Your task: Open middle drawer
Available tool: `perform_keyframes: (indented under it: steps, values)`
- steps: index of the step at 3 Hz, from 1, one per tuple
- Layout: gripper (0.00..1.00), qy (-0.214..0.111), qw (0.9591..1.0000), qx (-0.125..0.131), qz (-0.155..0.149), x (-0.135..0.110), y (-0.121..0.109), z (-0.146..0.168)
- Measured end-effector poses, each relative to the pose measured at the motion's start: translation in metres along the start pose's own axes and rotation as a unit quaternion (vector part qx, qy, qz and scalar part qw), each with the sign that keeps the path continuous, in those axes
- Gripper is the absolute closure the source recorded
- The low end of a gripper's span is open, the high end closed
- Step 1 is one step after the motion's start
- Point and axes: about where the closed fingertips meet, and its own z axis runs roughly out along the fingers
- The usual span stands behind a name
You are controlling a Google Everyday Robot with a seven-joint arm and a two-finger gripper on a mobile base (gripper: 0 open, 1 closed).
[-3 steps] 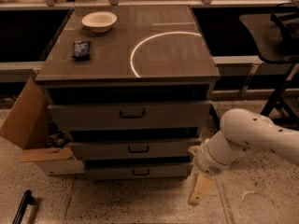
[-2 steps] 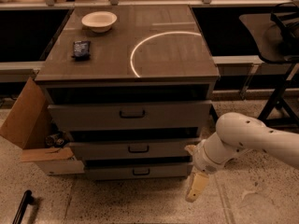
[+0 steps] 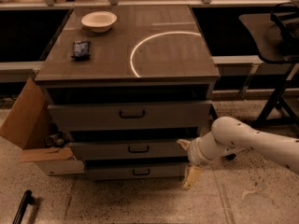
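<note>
Grey cabinet top [image 3: 107, 59]: bowl [image 3: 98, 20], packet [image 3: 81, 49]; gripper [image 3: 187, 161] beside middle drawer [image 3: 105, 151].

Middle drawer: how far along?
Done: nothing visible; the middle drawer looks shut. In hand: the gripper hangs at its right end, away from the handle at centre. Left: reach the handle, grasp it, pull.

drawers [image 3: 131, 115]: 3; bowl [image 3: 98, 20]: 1; packet [image 3: 81, 49]: 1; cardboard box [image 3: 27, 120]: 1; gripper [image 3: 187, 161]: 1, right of middle drawer [image 3: 112, 150]
</note>
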Motion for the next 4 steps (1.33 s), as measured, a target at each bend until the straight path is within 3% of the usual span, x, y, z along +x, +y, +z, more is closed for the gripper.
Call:
perform_keyframes:
  steps: [2,4]
  values:
    - [0.0,0.004,0.9994,0.028,-0.022,0.014,-0.044,0.042]
    - [0.0,0.045,0.9977,0.04,-0.032,0.021,-0.08,0.076]
